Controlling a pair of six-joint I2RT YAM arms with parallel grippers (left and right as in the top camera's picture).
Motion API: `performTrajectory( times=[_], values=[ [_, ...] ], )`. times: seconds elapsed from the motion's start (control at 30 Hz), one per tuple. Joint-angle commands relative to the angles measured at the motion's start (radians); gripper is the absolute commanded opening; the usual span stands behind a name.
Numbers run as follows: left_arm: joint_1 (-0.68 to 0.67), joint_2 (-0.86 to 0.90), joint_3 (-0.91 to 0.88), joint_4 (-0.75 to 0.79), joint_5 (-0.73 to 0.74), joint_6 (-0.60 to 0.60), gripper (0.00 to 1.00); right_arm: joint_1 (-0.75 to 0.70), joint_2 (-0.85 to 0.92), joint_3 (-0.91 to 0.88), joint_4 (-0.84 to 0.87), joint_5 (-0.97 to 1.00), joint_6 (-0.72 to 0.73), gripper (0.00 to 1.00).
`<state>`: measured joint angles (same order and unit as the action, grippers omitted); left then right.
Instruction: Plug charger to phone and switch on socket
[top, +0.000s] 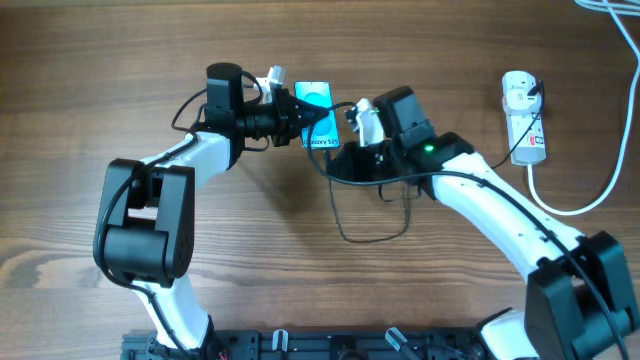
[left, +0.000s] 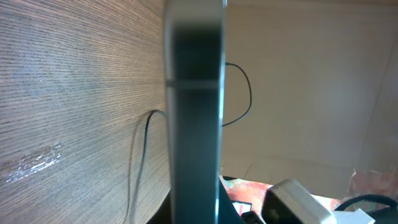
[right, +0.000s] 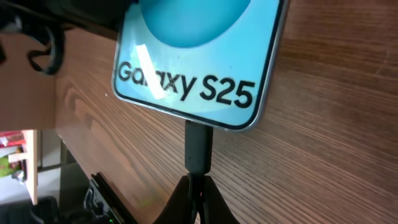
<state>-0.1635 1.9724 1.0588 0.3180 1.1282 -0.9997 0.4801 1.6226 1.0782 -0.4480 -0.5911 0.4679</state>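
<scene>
left gripper (top: 300, 116) clamped on phone (top: 316, 96), held mid-scene | right gripper (right: 200, 186) just right, pinching charger (right: 199, 146), connector meeting phone's bottom edge | socket (top: 522, 120) far right, well apart

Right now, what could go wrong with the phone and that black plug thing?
The right gripper presses the charger tip at the phone's edge; pushing crooked could bend it. The left gripper holds the phone, so a hard push might twist it loose. The charger's slack loop could snag on an arm.
</scene>
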Motion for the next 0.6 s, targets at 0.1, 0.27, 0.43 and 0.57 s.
performTrajectory(
  times=[0.1, 0.27, 0.43, 0.57],
  values=[
    [0.001, 0.003, 0.019, 0.006, 0.030, 0.020, 0.04, 0.000, -0.029, 0.023, -0.002, -0.058, 0.002, 0.05],
    [0.001, 0.003, 0.019, 0.006, 0.030, 0.020, 0.04, 0.000, -0.029, 0.023, -0.018, -0.062, -0.001, 0.05],
    [0.001, 0.003, 0.019, 0.006, 0.010, 0.020, 0.04, 0.000, -0.030, 0.023, -0.047, -0.061, -0.016, 0.05],
    [0.001, 0.003, 0.019, 0.006, 0.004, 0.020, 0.04, 0.000, -0.030, 0.023, -0.044, -0.062, -0.016, 0.05]
  ],
)
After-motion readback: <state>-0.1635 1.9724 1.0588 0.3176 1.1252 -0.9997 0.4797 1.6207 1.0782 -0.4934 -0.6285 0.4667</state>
